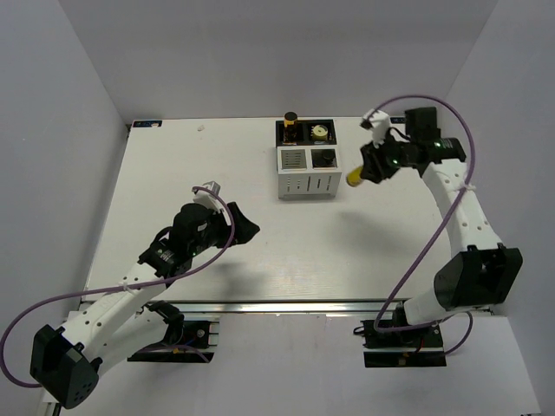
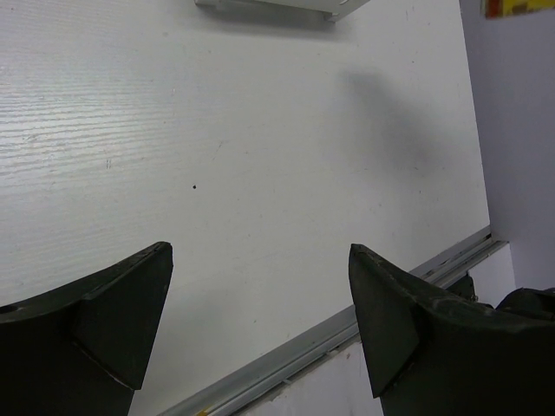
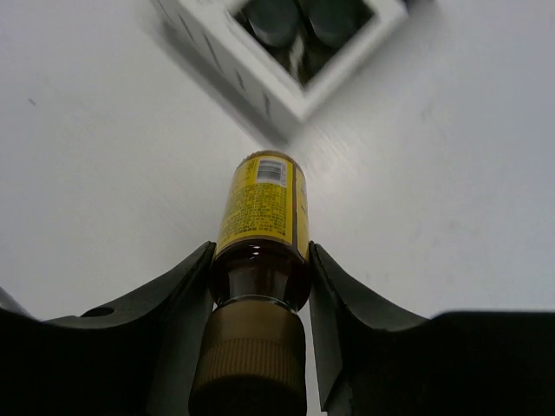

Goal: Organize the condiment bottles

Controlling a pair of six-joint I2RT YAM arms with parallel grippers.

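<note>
White counter point(image 1: 260, 251), faint wood grain, boxed in by plain pale walls point(image 1: 69, 130); metal rail point(image 1: 286, 306) ran along the near edge. White rack point(image 1: 308, 184) sat at far centre, with a dark-capped bottle point(image 1: 291, 117) in its far-left slot. Right end effector point(image 3: 262, 253) was clamped on the neck of a yellow-labelled bottle point(image 3: 260, 204) with a brown cap, held in the air just right of the rack. Left end effector point(image 2: 260, 253) hung over the near-left counter, fingers apart, nothing between them.
</note>
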